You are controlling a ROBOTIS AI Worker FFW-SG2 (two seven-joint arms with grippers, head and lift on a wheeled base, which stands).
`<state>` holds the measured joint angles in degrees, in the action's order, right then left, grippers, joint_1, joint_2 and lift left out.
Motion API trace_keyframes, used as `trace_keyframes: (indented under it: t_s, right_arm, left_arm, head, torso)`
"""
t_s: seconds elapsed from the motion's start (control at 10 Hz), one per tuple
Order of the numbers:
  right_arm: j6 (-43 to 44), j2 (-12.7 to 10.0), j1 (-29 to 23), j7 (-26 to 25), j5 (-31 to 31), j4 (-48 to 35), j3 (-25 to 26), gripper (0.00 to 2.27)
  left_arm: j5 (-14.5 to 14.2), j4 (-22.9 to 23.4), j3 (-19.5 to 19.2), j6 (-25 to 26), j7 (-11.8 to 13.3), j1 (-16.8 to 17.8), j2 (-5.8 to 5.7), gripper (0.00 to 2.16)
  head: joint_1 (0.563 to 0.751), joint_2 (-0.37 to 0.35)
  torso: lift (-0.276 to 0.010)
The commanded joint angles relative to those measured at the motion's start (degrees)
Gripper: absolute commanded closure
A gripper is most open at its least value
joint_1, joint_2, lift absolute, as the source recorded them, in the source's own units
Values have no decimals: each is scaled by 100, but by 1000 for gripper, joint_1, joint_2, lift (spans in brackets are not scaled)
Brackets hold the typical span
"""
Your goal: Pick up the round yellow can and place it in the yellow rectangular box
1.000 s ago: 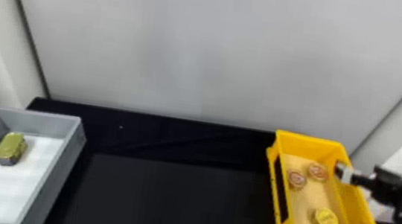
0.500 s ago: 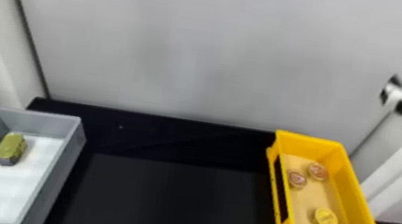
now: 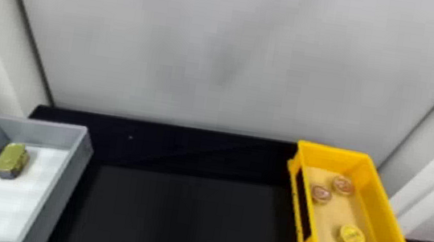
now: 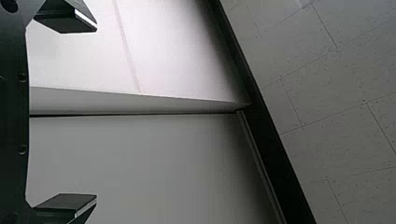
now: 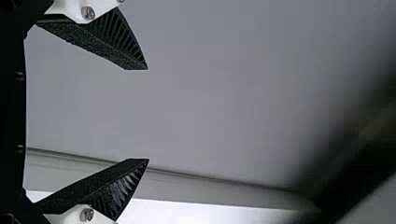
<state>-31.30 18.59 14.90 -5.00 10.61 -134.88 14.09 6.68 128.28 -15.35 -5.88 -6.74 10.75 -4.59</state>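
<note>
Between the jaws of the right gripper (image 5: 148, 114) nothing is held: its ribbed, rough-faced fingers are spread well apart, with pale wall surfaces seen beyond them. The left gripper (image 4: 96, 113) is likewise spread and unladen, its tips parted before plain panels and a tiled surface. Farther out, in the head view, the round yellow can (image 3: 352, 236) is found on the floor of the yellow rectangular box (image 3: 385, 231), apart from two reddish-topped round cans (image 3: 343, 185) (image 3: 321, 194) near the far end, so the placing can be judged done. At the robot's left, a green-topped block-shaped tin (image 3: 11, 158) is held in a grey box (image 3: 60, 190). Should the can need to be lifted again, a stiff shell and modest weight are to be expected; little harm would be done by a firm squeeze, but slipping on the smooth, curved side is to be feared. It would best be taken across its full width at opposite points of the side, low beneath the lid, with room kept from the box wall. By the head view the layout of boxes and cans is given; by the wrist views the gap between each pair of fingers is given at close range.
</note>
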Motion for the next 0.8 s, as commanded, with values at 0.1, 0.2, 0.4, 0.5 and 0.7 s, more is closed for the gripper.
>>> trace_keyframes:
  t_s: [0.1, 0.2, 0.4, 0.5, 0.7]
  right_arm:
    - [1811, 31, 602, -212, 785, -171, -548, 62]
    - [2558, 127, 541, -695, 1058, -179, -767, 64]
    - [2541, 162, 549, -721, 1137, -179, -873, 64]
    - [2541, 154, 549, -739, 1137, -179, -908, 62]
    - [2497, 162, 532, -730, 1137, -179, -908, 62]
  left_arm:
    - [-9, 75, -109, 8, -3, -55, -25, 10]
    - [0, 83, -127, -1, -3, -64, -25, 10]
    - [-9, 110, -153, -1, -12, -73, -25, 10]
    - [-9, 110, -135, -1, -12, -64, -25, 10]
    - [9, 101, -109, 25, -21, -73, -25, 10]
  head:
    - [694, -78]
    - [694, -78]
    - [694, -78]
    - [694, -78]
    - [694, -78]
  torso:
    - [-2]
    - [-2]
    - [-2]
    - [-2]
    - [-2]
